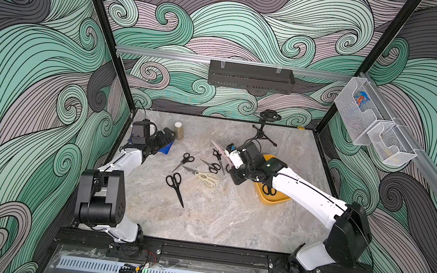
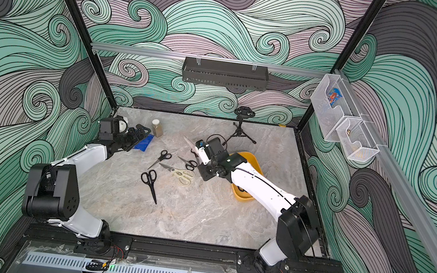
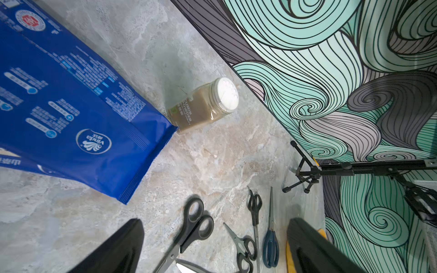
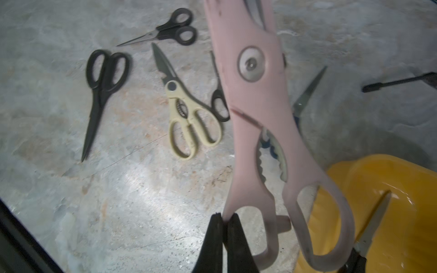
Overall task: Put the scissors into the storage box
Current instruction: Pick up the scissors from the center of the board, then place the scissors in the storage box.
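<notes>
Right gripper (image 4: 223, 227) pinched shut on handle loop of pale pink scissors (image 4: 253, 94), aloft just beside storage box (image 4: 390, 170); one black pair (image 1: 269, 190) inside; six pairs (image 1: 206, 178) outside. Left gripper (image 3: 215, 238) agape, empty.

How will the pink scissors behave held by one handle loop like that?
The pink scissors look stiff, thick moulded plastic. They may pivot or slip, since the right gripper pinches only one loop's thin rim.
</notes>
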Available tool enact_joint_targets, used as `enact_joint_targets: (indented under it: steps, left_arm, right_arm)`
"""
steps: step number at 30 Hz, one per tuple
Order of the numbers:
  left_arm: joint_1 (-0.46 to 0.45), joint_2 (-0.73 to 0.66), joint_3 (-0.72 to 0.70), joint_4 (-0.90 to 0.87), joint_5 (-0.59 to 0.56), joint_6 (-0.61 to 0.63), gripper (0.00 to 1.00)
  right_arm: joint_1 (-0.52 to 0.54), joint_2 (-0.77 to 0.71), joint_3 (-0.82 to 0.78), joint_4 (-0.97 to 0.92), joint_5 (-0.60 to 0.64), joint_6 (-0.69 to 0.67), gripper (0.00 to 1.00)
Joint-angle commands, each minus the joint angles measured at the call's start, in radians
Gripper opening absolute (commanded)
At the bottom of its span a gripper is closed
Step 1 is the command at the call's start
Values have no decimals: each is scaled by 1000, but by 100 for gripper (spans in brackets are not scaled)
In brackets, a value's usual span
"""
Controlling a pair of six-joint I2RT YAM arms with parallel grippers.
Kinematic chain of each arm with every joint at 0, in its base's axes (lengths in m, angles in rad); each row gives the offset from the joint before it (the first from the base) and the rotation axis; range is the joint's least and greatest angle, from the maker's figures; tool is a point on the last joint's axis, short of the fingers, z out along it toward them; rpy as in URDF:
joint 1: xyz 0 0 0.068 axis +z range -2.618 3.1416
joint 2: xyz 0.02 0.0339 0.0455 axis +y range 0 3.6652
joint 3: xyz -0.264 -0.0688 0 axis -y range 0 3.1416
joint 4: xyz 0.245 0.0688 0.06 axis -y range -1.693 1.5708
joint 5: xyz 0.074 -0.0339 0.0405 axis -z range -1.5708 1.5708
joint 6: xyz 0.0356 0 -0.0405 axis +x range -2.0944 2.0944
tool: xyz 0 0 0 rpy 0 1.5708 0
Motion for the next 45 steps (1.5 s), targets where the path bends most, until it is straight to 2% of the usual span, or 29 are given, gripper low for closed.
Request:
enact_joint_targets:
  steps: [1,6,12,19,28,36,38,41,45]
  left_arm:
    - [-21,-18,-47,48,59,-30,99]
    - [-115,-38,-85,47,48,5,99]
    - [-231,-33,-75,-6,39,46,99]
    - [-302,-52,-112,-34,33,57,99]
    - [-308,-50,-117,-57,12,81,99]
    - [-308,-33,-108,-60,10,80,99]
    - [-308,-36,-107,-65,4,85,98]
    - [-308,-34,-107,-69,-5,92,99]
    - [-308,-30,-100,-73,-10,96,99]
  right_arm:
    - [-99,-17,14,1,84,113,0]
    - [-241,-8,-37,4,117,218,0]
    - [-350,25,-112,4,88,249,0]
    - [-363,53,-196,5,61,253,0]
    - [-364,58,-283,16,52,264,0]
    - [-365,91,-286,20,55,259,0]
    - [-365,96,-286,20,53,259,5]
    - [-364,91,-286,21,51,259,27]
    - [-364,58,-279,19,65,262,35]
